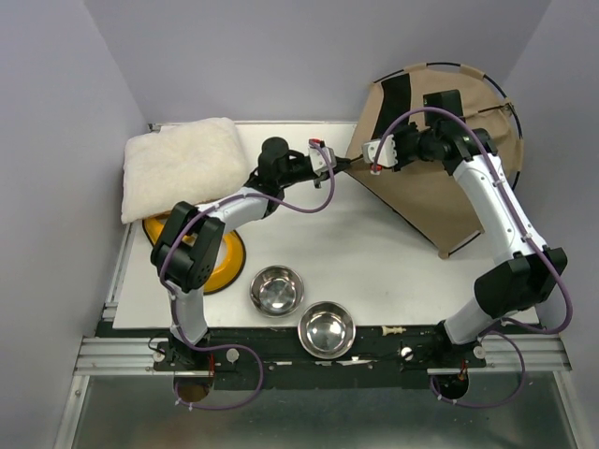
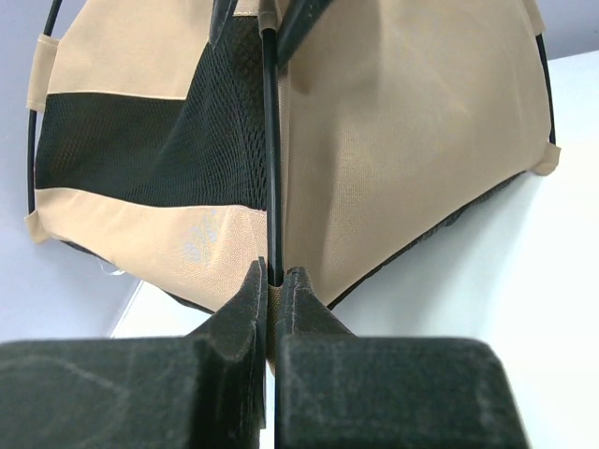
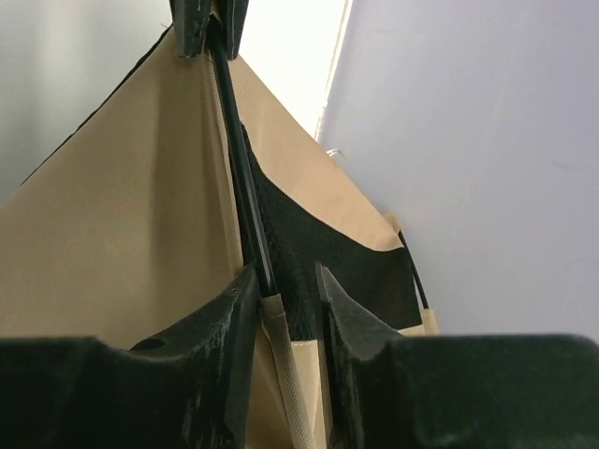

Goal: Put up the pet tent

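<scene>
The pet tent (image 1: 440, 201), tan fabric with black trim and a black mesh panel (image 2: 140, 140), stands at the table's back right against the wall. My left gripper (image 1: 344, 165) is at its left corner. In the left wrist view it (image 2: 273, 279) is shut on a thin black pole (image 2: 271, 140) and the tan fabric loop at the pole's end. My right gripper (image 1: 374, 157) is just to the right on the same edge. In the right wrist view it (image 3: 285, 281) is open, the pole (image 3: 239, 178) and a woven strap lying against one finger, with a gap to the other. No pompom shows.
A cream fluffy cushion (image 1: 182, 166) lies at the back left, partly over a yellow disc (image 1: 225, 262). Two steel bowls (image 1: 276, 290) (image 1: 326, 329) sit near the front edge. A small white piece (image 1: 393, 330) lies on the front rail. Walls close in on three sides.
</scene>
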Motion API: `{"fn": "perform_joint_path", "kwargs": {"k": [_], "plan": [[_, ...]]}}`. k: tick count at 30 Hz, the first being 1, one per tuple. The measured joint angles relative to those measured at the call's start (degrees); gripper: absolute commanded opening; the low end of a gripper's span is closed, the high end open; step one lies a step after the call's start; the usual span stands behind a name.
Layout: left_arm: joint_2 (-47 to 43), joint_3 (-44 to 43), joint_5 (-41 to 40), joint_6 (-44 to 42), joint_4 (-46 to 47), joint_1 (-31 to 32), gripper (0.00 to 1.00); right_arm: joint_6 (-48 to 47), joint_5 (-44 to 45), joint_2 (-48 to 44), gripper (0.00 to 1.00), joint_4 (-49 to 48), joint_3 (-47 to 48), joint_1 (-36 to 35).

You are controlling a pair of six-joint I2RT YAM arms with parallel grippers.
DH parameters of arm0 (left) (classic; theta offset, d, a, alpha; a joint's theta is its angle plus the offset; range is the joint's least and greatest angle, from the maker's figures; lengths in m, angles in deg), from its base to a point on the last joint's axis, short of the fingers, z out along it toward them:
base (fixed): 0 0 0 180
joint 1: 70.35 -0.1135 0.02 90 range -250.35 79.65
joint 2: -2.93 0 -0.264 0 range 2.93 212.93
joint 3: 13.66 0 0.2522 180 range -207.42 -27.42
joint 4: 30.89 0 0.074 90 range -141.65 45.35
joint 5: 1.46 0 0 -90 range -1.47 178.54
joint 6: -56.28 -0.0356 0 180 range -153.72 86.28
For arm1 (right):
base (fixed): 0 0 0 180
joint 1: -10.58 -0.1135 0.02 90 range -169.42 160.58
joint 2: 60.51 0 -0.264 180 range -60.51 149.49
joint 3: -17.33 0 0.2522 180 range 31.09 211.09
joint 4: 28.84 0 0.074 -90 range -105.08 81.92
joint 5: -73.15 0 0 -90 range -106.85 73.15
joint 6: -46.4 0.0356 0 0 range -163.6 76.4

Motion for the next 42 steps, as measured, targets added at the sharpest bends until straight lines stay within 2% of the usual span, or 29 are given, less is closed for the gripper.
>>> {"fn": "perform_joint_path", "kwargs": {"k": [5, 6, 9, 12, 14, 17, 20, 27, 39, 42], "plan": [[-1.44, 2.05, 0.07, -1.44, 0.15, -0.17, 0.0, -0.76, -1.75, 0.44, 0.31, 0.87, 0.66, 1.05], [-1.7, 2.19, 0.04, -1.66, 0.15, -0.17, 0.0, -0.79, -2.29, 0.76, 0.26, 0.96, 1.29, 1.31], [-2.51, 2.56, -0.04, -2.64, 0.7, -0.28, 0.0, -0.59, -4.11, 1.62, 0.02, 1.88, 3.26, 1.86], [-3.08, 2.8, -0.15, -3.19, 1.62, -0.66, 0.01, -1.09, -5.2, 1.88, 0.01, 3.28, 4.37, 2.03], [-3.15, 2.75, -0.04, -3.02, 2.12, -0.76, 0.2, -1.29, -6.12, 1.88, 0.01, 3.39, 4.46, 2.25], [-3.15, 2.27, -0.07, -1.75, 2.03, -0.74, 0.4, -1.33, -6.97, 1.81, 0.01, 3.41, 4.26, 2.51], [-3.15, 2.1, -0.13, 0.59, 2.82, -0.81, 0.47, -1.36, -6.69, 0.68, 0.01, 2.62, 2.99, 3.08], [-3.08, -0.31, -0.22, 3.76, 4.52, 1.01, 0.45, -1.38, -6.54, -2.16, 0.01, 1.29, -0.66, 2.64], [0.85, -8.17, -1.49, 3.87, 4.81, 4.31, 0.43, -0.72, -6.54, -2.25, 0.01, 0.52, -1.84, -0.17], [2.05, -8.63, -2.01, 3.52, 3.91, 4.46, 0.35, -0.26, -6.51, -2.25, 0.01, 0.37, -1.84, -0.83]]}}
